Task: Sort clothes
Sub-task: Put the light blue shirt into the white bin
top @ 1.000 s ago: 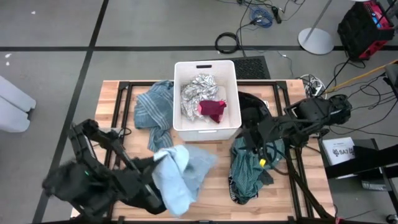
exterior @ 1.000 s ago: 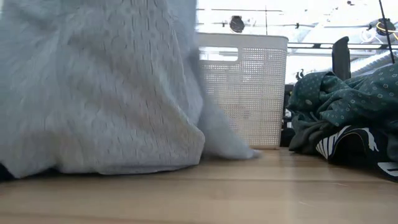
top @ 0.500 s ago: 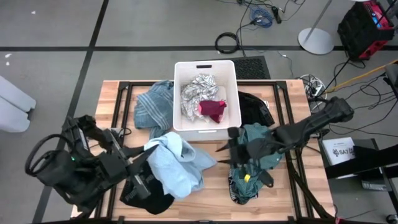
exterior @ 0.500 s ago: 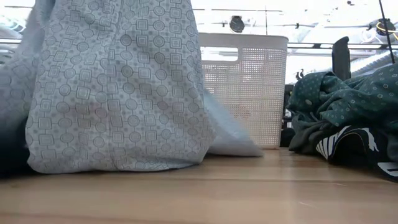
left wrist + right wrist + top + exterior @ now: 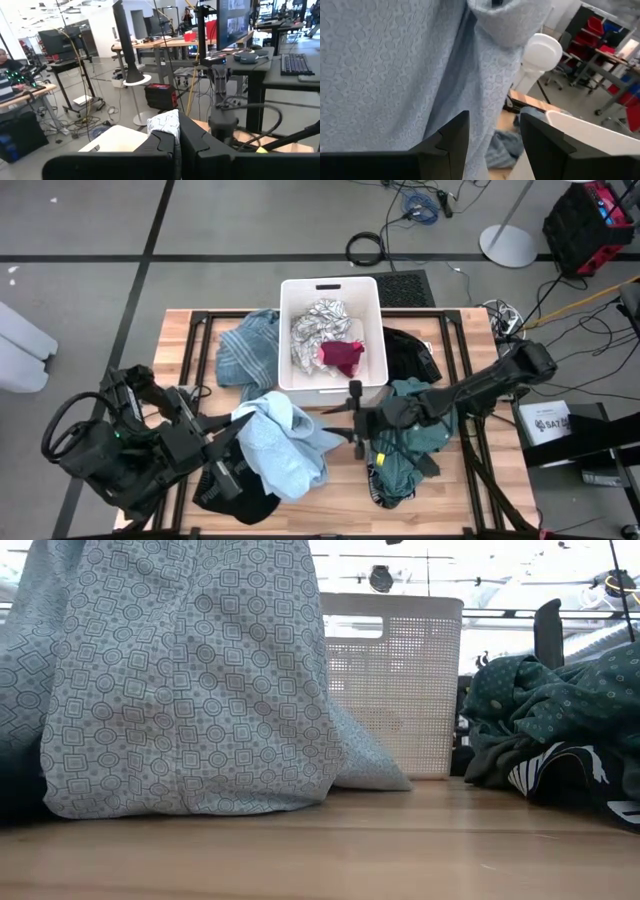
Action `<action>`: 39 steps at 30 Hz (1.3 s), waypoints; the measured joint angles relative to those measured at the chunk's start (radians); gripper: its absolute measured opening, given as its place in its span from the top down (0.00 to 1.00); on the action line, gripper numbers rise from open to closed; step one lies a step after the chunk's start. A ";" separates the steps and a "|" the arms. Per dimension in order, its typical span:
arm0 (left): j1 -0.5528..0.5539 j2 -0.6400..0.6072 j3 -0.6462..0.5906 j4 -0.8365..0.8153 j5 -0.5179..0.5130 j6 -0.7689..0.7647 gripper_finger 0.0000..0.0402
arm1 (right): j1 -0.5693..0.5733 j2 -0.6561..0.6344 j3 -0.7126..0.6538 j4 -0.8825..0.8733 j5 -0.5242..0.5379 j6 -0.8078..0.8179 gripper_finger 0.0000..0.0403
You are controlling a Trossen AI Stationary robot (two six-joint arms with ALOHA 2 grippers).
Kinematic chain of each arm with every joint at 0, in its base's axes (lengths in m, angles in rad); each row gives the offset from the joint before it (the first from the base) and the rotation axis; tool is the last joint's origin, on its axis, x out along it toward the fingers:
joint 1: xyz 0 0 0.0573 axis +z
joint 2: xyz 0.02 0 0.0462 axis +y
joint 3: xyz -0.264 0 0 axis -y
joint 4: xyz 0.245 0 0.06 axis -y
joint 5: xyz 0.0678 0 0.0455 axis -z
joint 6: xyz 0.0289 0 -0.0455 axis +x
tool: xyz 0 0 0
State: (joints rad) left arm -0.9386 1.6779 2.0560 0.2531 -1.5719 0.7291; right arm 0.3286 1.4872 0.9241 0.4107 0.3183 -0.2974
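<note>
Now the left gripper (image 5: 243,432) sits over the front left part of the counter (image 5: 340,480), its fingers pinched together on the light blue garment (image 5: 282,442), which hangs from it in a draped bundle down to the wood. In the low view this patterned cloth fills the left side and its hem rests on the counter just in front of the white bin (image 5: 395,680). The right gripper (image 5: 352,415) reaches in from the right, close to the front wall of the bin and just beside the blue cloth; its fingers (image 5: 451,137) stand apart with nothing between them (the right wrist view shows the hanging fabric right ahead of them). Behind that gripper, under the right arm, lies the teal green garment (image 5: 405,445) in a heap on the right side of the counter. A blue striped garment (image 5: 248,355) lies against the left wall of the bin, and a black garment (image 5: 408,352) lies by its right wall. Inside the bin rest a white-grey patterned piece (image 5: 318,325) and a magenta-pink piece (image 5: 342,357). Another dark cloth (image 5: 235,500) lies at the front edge, below the left gripper.
</note>
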 joint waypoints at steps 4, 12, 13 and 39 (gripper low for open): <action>0.000 0.000 0.000 -0.002 0.000 -0.036 0.99 | -0.022 0.049 0.000 0.037 -0.014 0.000 0.59; 0.000 0.000 -0.001 -0.009 0.002 -0.037 0.99 | -0.048 0.110 0.003 0.155 -0.094 0.017 0.59; 0.000 0.000 -0.001 -0.009 0.002 -0.037 0.99 | -0.054 0.123 0.015 0.154 -0.115 0.025 0.59; -0.053 0.005 -0.001 -0.053 0.003 -0.069 0.98 | 0.015 -0.015 0.342 -0.275 0.144 -0.211 1.00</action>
State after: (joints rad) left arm -0.9917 1.6833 2.0550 0.1997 -1.5689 0.6604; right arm 0.3434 1.4718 1.2658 0.1361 0.4622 -0.5080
